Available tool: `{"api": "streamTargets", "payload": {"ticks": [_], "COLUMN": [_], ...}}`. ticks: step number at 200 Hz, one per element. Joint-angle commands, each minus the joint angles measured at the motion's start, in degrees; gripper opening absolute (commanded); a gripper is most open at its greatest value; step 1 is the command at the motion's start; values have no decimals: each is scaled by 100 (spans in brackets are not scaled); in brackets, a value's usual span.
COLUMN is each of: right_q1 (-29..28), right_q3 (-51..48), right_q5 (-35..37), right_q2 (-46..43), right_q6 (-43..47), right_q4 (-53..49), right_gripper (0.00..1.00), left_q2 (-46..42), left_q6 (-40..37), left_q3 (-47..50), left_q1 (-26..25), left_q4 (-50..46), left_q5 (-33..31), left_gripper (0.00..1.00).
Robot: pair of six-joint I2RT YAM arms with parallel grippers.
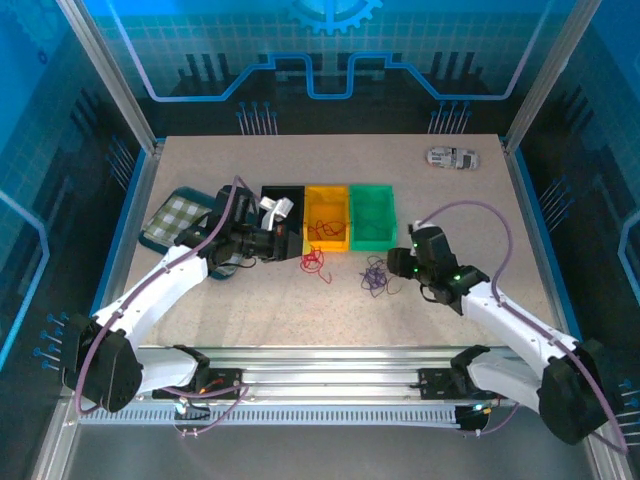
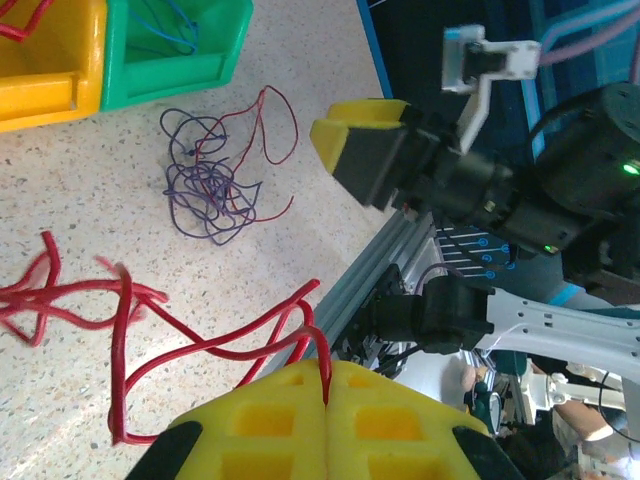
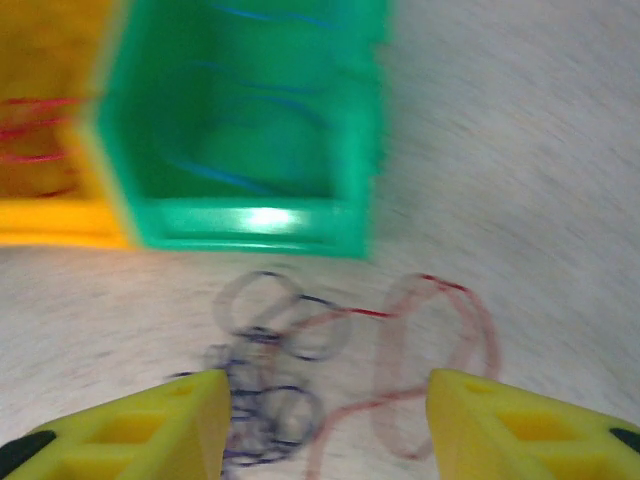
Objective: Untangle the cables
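Overhead, a beige speckled surface (image 1: pixel 200 320) sits inside a blue-lit enclosure, with translucent blue panels (image 1: pixel 330 50) behind and at the sides, slanted aluminium posts (image 1: pixel 105 70) at the corners and aluminium rails (image 1: pixel 320 370) along the near edge. Three small bins stand in a row near the middle: a black bin (image 1: pixel 270 190), a yellow bin (image 1: pixel 312 243) and a green bin (image 1: pixel 385 235). Red strands (image 2: pixel 20 25) lie in the yellow one and thin blue strands (image 3: pixel 220 178) in the green one. A checked cloth (image 1: pixel 178 215) lies to the left of the bins, and a small crumpled grey-white object (image 1: pixel 450 157) lies at the far right corner, well apart from everything else. The red cable (image 1: pixel 314 262) hangs in the air near the near edge of the yellow bin, spreading in loose loops; the left fingers (image 2: pixel 260 420) are pressed together on one strand of it. The purple-blue tangle (image 1: pixel 375 275), with a thin red wire (image 2: pixel 280 120) looping through it, lies on the surface on the near side of the green bin, apart from the red cable. The right fingers (image 3: pixel 170 420) are spread wide just beside this tangle, holding nothing.
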State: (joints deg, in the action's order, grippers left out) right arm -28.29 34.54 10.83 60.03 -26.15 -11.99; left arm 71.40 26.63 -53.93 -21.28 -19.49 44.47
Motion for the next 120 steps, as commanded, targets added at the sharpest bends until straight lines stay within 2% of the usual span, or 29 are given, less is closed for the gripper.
{"api": "streamTargets", "payload": {"ticks": [1,38,65,80,120], "right_q1": [-386,-740,-914,-1020,-1158], "right_q3": [245,553,813,947,1262], "right_q5": [-739,-1862,-2612,-2787,-2504], "right_q2": [17,628,1247,1513,1908], "right_q6": [1257,1380,1384,1423,1658], "right_q4": [349,570,729,784,812], "right_gripper": [58,66,67,67,68], "left_q2": [6,24,23,23,32], "left_q6": [-56,-16,-4,-2,-12], "left_q3": [-85,-30,-56,-81,-118], "left_q1": [-68,-105,-139,-165,-271], "left_q4": [279,401,433,430,368], "left_q5": [192,206,287,343,483], "left_gripper": [0,0,0,0,0]}}
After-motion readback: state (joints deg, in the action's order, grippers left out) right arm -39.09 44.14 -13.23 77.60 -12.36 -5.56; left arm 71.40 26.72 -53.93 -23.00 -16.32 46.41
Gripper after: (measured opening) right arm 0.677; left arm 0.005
